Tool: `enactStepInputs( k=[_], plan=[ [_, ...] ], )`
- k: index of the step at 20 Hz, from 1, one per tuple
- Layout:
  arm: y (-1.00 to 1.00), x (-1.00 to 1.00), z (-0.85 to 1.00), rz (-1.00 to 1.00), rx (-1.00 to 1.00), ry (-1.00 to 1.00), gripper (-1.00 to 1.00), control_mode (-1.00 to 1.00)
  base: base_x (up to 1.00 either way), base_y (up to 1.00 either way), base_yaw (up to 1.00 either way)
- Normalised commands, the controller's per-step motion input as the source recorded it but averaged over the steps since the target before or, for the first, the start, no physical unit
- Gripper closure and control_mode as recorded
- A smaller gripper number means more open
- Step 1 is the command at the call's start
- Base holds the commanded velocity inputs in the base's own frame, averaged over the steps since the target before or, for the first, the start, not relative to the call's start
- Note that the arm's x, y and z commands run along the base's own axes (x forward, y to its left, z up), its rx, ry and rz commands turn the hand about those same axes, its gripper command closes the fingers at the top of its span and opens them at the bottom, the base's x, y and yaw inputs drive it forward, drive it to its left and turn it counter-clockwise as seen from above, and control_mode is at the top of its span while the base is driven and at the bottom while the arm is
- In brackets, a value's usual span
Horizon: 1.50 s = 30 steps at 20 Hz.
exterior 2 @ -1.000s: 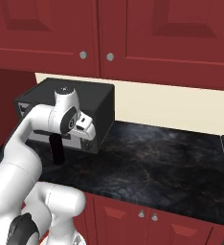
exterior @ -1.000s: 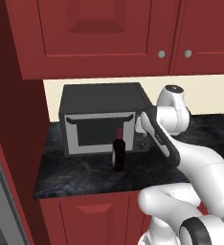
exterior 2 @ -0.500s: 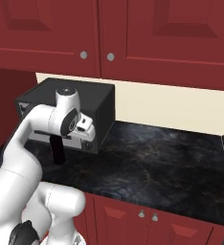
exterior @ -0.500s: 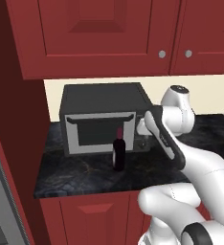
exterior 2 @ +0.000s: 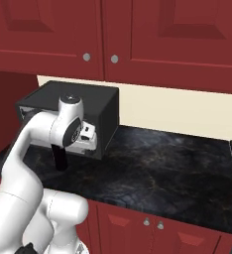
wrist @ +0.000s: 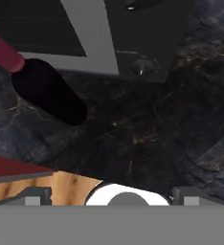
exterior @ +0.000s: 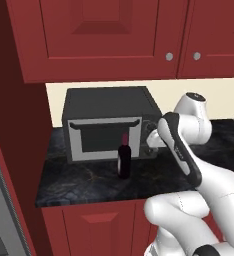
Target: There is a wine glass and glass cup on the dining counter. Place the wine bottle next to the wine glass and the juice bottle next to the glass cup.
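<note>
Gripper is open and holding nothing: in the hand view its fingers show at the bottom edge, spread wide apart. From the left base view the arm (exterior: 181, 150) reaches up from the lower right, its wrist close to the right front corner of the microwave (exterior: 109, 122).

Wine bottle (exterior: 123, 160) stands upright on the black worktop (exterior: 79, 180), just in front of the microwave door and near its right side. In the hand view the bottle (wrist: 44, 88) lies up and to the left, its pinkish neck running off the left edge, well apart from the bottom middle of the frame.

Veined black stone runs along the wall; it stretches on to the right (exterior 2: 177, 168) in the right base view. Red cabinets (exterior: 104, 37) hang above it, and red doors (exterior 2: 152, 225) sit below. A cream wall strip shows between them.

From the right base view the bottle (exterior 2: 60, 158) is mostly hidden behind the arm; just its dark lower body shows.
</note>
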Motion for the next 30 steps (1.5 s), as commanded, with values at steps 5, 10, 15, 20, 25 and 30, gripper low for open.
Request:
enactStepInputs(
  k=[5, 10, 15, 20, 25, 30],
  plan=[
    [0.03, -0.18, -0.04, 0.19, 0.10, 0.00, -1.00, -1.00, 0.00, 0.00, 0.00],
    [0.02, -0.13, -0.05, 0.22, 0.10, -0.06, -1.00, -1.00, 0.00, 0.00, 0.00],
    [0.03, -0.01, -0.02, 0.09, 0.05, -0.03, -1.00, -1.00, 0.00, 0.00, 0.00],
    [0.11, 0.00, -0.06, 0.03, 0.04, 0.00, -1.00, -1.00, 0.00, 0.00, 0.00],
    [0.20, 0.00, -0.11, 0.02, 0.01, 0.00, -1.00, -1.00, 0.00, 0.00, 0.00],
    [0.19, 0.04, -0.05, 0.03, 0.00, 0.00, -1.00, -1.00, 0.00, 0.00, 0.00]
  ],
)
